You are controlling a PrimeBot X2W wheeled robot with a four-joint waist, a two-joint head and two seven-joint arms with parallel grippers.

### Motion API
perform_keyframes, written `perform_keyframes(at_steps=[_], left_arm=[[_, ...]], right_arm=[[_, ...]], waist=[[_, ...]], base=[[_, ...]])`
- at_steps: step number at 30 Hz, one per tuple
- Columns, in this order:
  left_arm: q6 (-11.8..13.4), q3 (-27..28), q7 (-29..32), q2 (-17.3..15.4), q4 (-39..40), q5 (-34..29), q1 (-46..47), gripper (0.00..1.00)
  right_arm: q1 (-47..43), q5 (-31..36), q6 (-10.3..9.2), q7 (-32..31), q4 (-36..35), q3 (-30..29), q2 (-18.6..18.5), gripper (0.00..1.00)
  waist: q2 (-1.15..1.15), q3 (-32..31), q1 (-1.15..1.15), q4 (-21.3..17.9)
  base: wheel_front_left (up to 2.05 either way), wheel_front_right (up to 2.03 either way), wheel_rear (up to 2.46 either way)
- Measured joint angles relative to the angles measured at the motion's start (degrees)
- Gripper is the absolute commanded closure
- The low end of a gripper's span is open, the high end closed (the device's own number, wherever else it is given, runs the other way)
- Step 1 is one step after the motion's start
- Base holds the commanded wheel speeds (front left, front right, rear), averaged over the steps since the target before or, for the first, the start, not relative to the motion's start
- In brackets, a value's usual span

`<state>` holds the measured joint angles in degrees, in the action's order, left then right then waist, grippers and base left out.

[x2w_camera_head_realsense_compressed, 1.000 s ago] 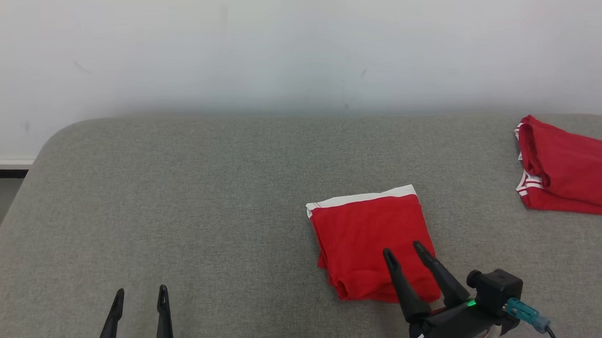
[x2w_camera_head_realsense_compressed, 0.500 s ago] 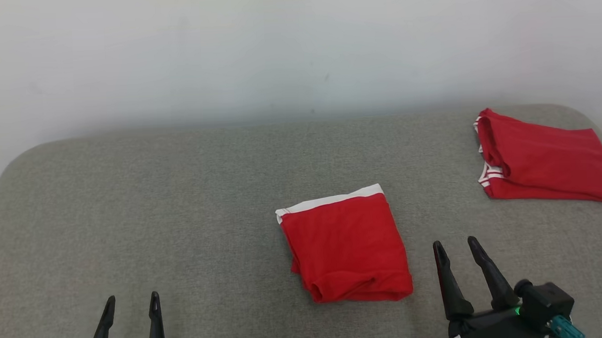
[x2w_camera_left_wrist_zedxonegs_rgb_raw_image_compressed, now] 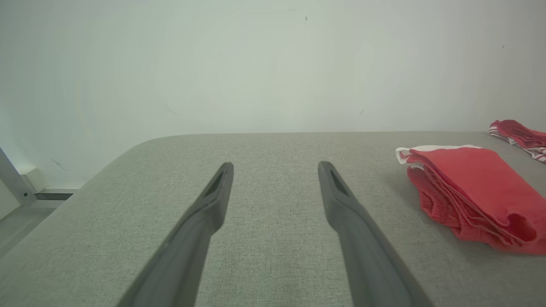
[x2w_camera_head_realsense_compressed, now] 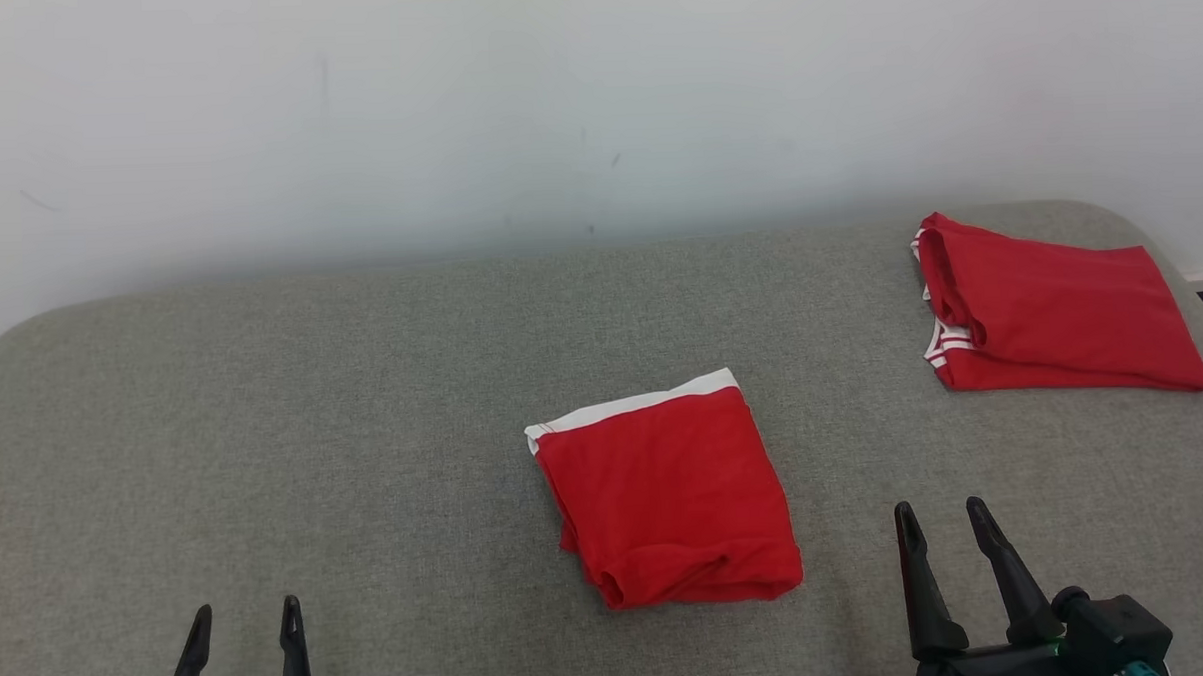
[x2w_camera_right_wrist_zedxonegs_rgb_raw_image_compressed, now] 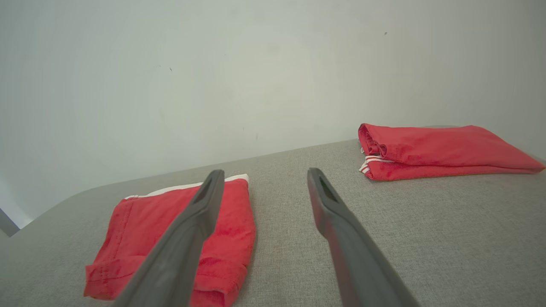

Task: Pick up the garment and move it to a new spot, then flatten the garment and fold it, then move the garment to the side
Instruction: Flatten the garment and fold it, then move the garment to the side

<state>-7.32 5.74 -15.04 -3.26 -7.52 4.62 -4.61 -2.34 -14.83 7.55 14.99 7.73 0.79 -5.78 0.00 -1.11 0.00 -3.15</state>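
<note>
Garment, the red folded one with a white band along its far side, lay near the middle of the grey padded surface, somewhat nearer the near edge than the far one.

Starting from your tools: your right gripper was at the near edge, just to the right of that garment and apart from it. Its two long, dark, tapering fingers were spread with nothing between them. Your left gripper was at the near edge toward the left corner, well apart from the cloth. Its fingers were likewise parted and empty, with bare weave ahead of them. Neither gripper touched the surface; both were held well above it.

The garment was a roughly square packet of soft knit, several layers thick. From the left wrist view its side showed stacked, ribbed layer edges, and its near end was a rounded, slightly puckered roll.

The surface under it was a coarse woven grey fabric with rounded corners. A second red garment lay at the far right corner, well apart from the first, folded into a longer rectangle with white striped trim at its left end. Beyond the far edge stood a plain pale wall with a few small scuffs.
</note>
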Motion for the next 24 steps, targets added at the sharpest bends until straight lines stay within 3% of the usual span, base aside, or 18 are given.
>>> perform_keyframes(at_steps=[24], left_arm=[[0.0,1.4,0.0,0.1,0.4,-0.1,-0.5,0.00]], right_arm=[[0.3,1.5,0.00,0.0,2.3,-0.5,1.3,0.00]], waist=[[0.00,0.5,0.00,1.2]], base=[[0.00,0.00,0.00]])
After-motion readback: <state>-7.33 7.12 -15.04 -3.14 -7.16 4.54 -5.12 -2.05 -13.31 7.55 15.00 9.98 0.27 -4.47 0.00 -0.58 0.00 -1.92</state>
